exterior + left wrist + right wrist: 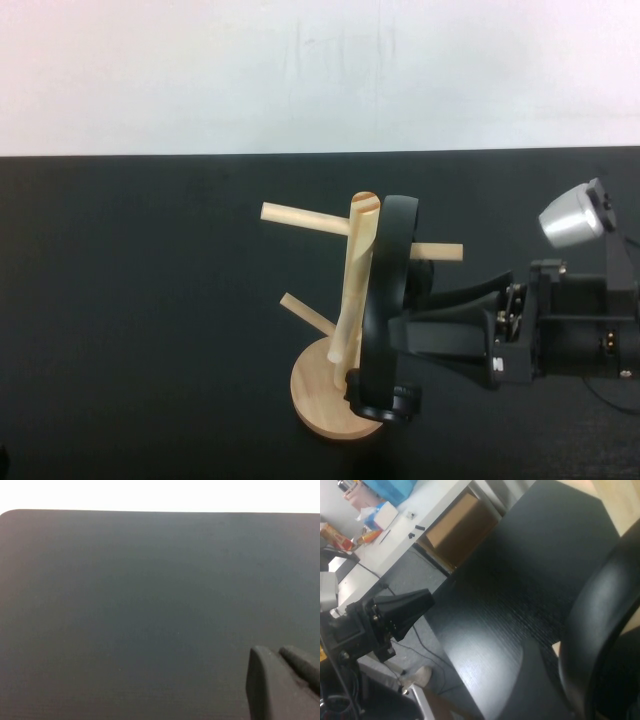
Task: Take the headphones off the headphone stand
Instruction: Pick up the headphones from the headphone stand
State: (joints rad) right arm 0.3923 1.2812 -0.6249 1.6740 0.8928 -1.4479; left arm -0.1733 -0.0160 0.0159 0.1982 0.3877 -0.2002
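Light wood forms the headphone stand point(345, 340), which sits at lower centre of the high view on the black table point(150, 300). Its round disc base rests flat on the table; the post leans slightly and carries thin pegs projecting to the upper left, lower left and right.

The headphones point(385, 290) hang on the stand, directly against the right side of the post. The wide black headband arches from the post top down to an ear cup near the base, at lower centre of the frame.

The right gripper point(425, 325) enters from the right edge of the high view and reaches the headphones at mid-height; its fingers lie on either side of the headband, open around it. In the right wrist view the headband point(600, 630) fills the right side of the frame, with the table surface behind it.

The left gripper point(282, 680) appears in the left wrist view, at the lower right corner, above bare table point(125, 605). It is closed.
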